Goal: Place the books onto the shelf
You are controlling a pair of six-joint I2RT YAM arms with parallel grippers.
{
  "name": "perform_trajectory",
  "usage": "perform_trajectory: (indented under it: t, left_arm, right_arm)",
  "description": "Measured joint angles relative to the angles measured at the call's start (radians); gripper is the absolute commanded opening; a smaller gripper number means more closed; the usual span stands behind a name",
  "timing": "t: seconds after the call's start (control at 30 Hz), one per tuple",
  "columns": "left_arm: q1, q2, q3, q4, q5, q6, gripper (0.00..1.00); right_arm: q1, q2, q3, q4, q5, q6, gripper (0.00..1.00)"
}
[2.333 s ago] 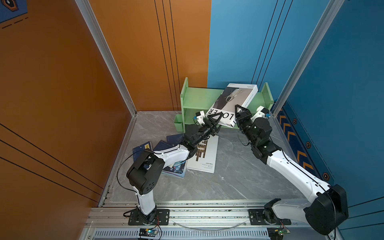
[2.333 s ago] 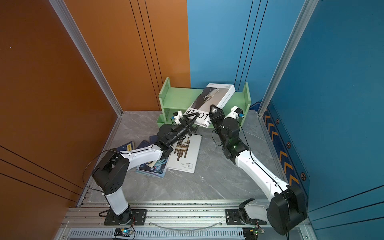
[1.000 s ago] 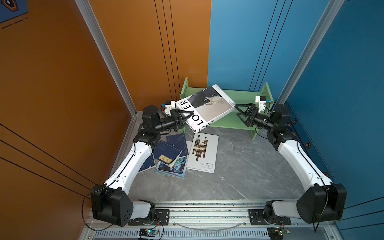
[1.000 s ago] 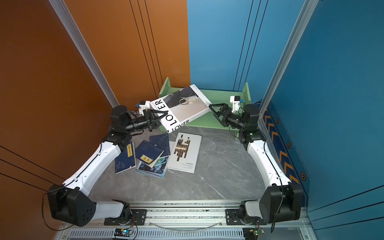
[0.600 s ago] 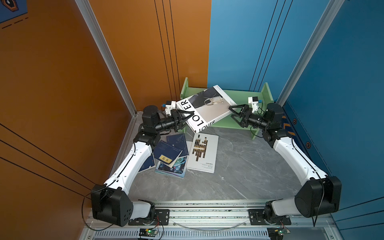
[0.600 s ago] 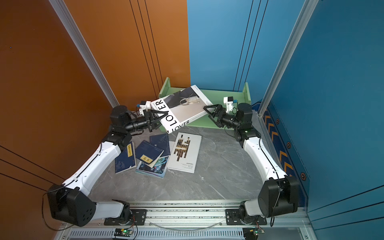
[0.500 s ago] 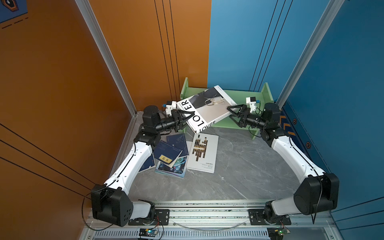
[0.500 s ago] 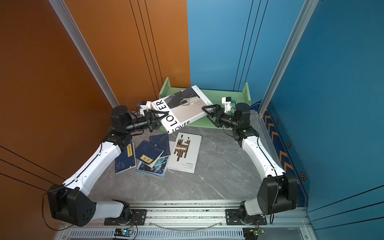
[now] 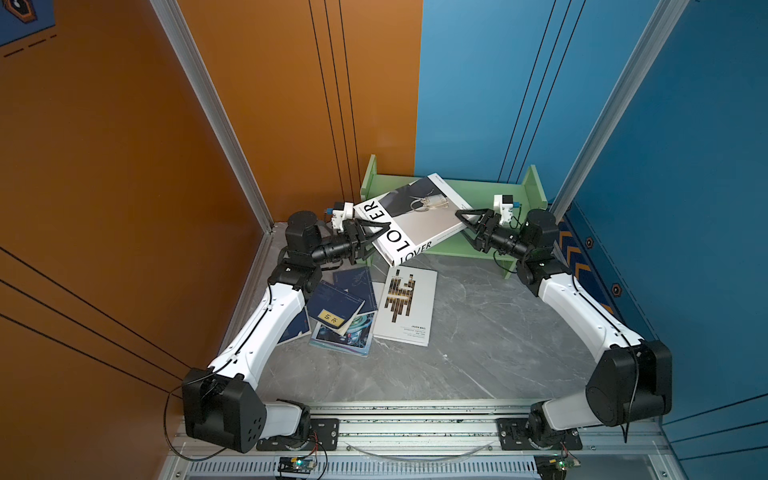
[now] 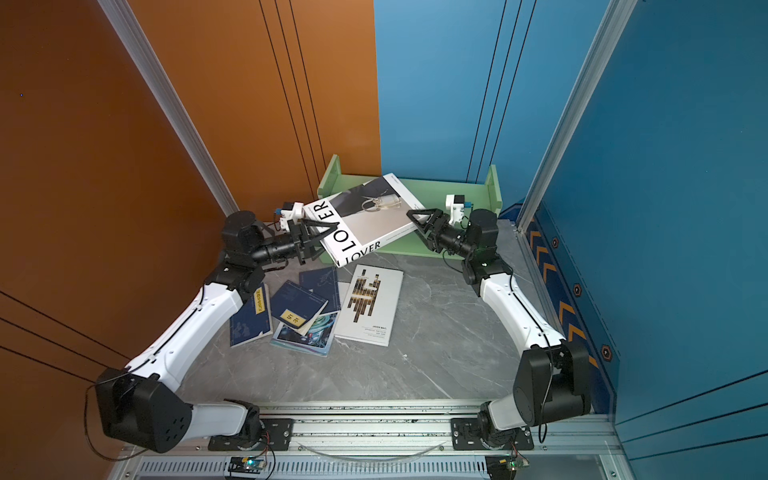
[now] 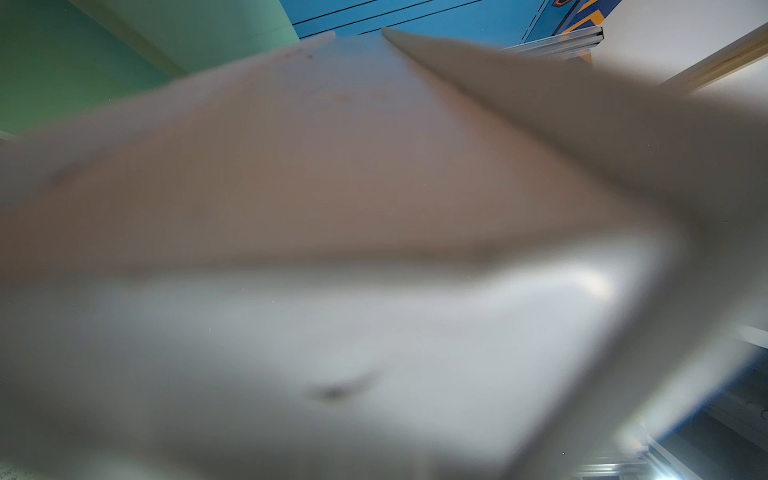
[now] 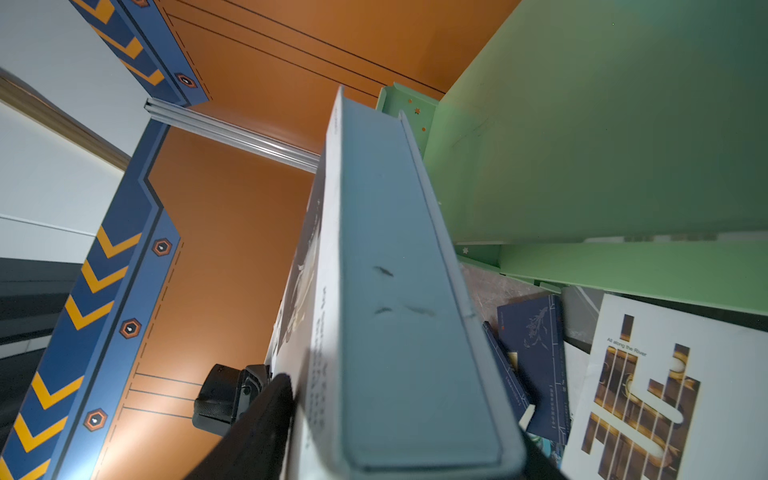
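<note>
Shelving the thick white LOVER book [image 9: 415, 216] is, I judge, the step in hand. It hangs tilted off the table, its far corner over the light-green shelf [image 9: 484, 195] and its near corner jutting out in front of the rack. The cover is white with big black lettering and a grey photo. The page block looks stiff and heavy, with a few dark scuffs on the edge in the right wrist view.

The left gripper [image 9: 377, 244] pinches the corner by the lettering, 1 finger over the cover and 1 under it. The right gripper [image 9: 461, 224] straddles the opposite edge. There 1 finger [image 12: 266, 415] lies against the cover, but I cannot tell whether the jaws are pressed tight. The left wrist view is only a blur of pale book.

Next, I think, the book needs turning square to the rack and lowering onto a board, supported at both ends so it cannot slip.

On the grey table [image 9: 478, 332] lie 1 more white book [image 9: 409, 307], several navy books [image 9: 336, 301] and the teal magazine [image 9: 349, 337], none yet shelved.
</note>
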Motion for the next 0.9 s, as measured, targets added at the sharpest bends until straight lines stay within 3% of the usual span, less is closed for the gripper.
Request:
perform_trajectory:
  t: [0.23,0.43,0.6,0.63,0.9]
  left_arm:
    - [0.0,0.0,0.0,-0.004,-0.027,0.027,0.69]
    - [0.014,0.001,0.0,-0.031,-0.069,0.069,0.83]
    - [0.046,0.012,0.001,-0.057,-0.111,0.095,0.85]
    - [0.053,0.014,0.002,-0.068,-0.12,0.102,0.9]
    - [0.072,0.015,0.003,-0.14,-0.181,0.166,0.9]
  right_arm:
    - [0.006,0.046,-0.035,0.145,0.044,0.124,0.56]
    - [0.007,0.047,-0.059,0.197,0.108,0.158,0.56]
    - [0.005,0.047,-0.094,0.211,0.175,0.175,0.55]
    - [0.004,0.047,-0.099,0.214,0.185,0.179,0.55]
    - [-0.004,0.047,-0.108,0.238,0.241,0.2,0.53]
